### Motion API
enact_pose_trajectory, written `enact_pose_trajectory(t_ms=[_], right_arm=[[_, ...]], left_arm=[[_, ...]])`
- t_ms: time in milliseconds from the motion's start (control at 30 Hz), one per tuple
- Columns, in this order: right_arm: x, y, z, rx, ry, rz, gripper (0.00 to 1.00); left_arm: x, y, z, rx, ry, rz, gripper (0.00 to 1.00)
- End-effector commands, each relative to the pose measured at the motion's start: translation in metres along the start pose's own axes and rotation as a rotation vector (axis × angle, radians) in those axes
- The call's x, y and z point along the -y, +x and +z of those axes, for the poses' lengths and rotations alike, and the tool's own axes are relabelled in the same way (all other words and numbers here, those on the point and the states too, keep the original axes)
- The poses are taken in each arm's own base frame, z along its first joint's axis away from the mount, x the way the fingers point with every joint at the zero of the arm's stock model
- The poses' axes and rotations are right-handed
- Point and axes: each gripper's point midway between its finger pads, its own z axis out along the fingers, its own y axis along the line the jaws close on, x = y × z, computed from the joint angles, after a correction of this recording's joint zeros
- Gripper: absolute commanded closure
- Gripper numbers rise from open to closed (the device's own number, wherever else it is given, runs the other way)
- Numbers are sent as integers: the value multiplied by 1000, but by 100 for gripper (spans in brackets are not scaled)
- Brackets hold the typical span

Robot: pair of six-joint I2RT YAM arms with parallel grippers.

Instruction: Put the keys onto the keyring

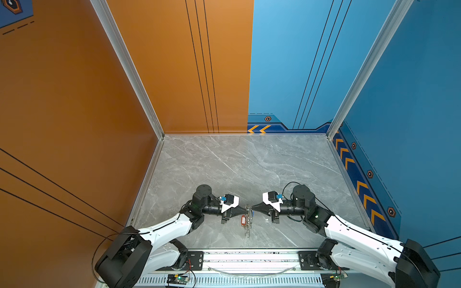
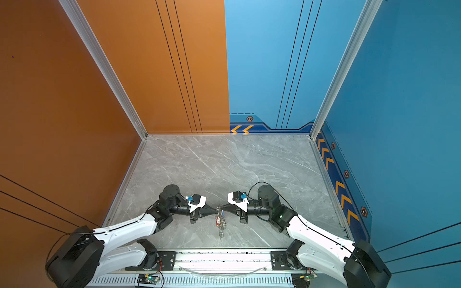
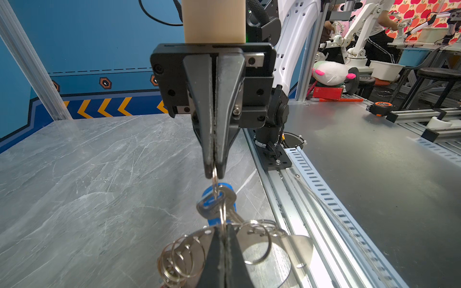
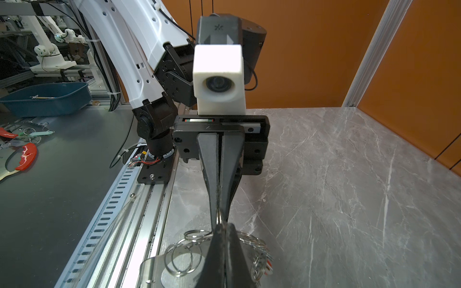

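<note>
The keyring [image 3: 296, 246], a flat grey metal plate with a large hole and several split rings [image 3: 179, 259] on its rim, hangs between both grippers at the table's front middle in both top views [image 1: 247, 225]. My left gripper [image 3: 223, 228] is shut on one rim split ring. Facing it tip to tip, my right gripper [image 3: 214, 172] is shut on the small ring of a silver key with a blue tag [image 3: 220, 199]. A red tag [image 1: 243, 220] hangs at the keyring's left side. In the right wrist view the right gripper [image 4: 223, 225] hides the blue-tagged key.
The grey marble table [image 1: 224, 169] is walled by orange panels on the left and blue ones on the right. An aluminium rail [image 1: 249, 256] carrying both arm bases runs along the front edge. A blue tub [image 4: 47, 99] stands off the table beyond the rail.
</note>
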Motion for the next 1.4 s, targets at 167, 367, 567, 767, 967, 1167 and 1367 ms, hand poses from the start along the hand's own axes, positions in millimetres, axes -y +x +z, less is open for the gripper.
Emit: enact_pose_trajectory(t_ms=[167,367,567,767,967,1167,1367], right_arm=[[-7,-5,-2,10,-32,-10,100],[4,-11,-8,18,54,-30,100],[12,-12,-12,28,109,-26,100],[21,-9,-16,56,185,-7,100],[28,-8,-19,68,233,-13,100],[30,-11,-16,87,230,-18,100],[33,-11,-18,85,246,-37,100]], left_arm=[[2,-7,1,12,6,-10,100],[4,-20,1,32,-18,9,100],[-2,-21,-1,31,-82,20,100],[-18,-30,0,39,-168,-42,100],[-28,-40,2,90,-237,-124,100],[-38,-47,2,153,-279,-212,100],[-43,-42,5,168,-252,-299,100]])
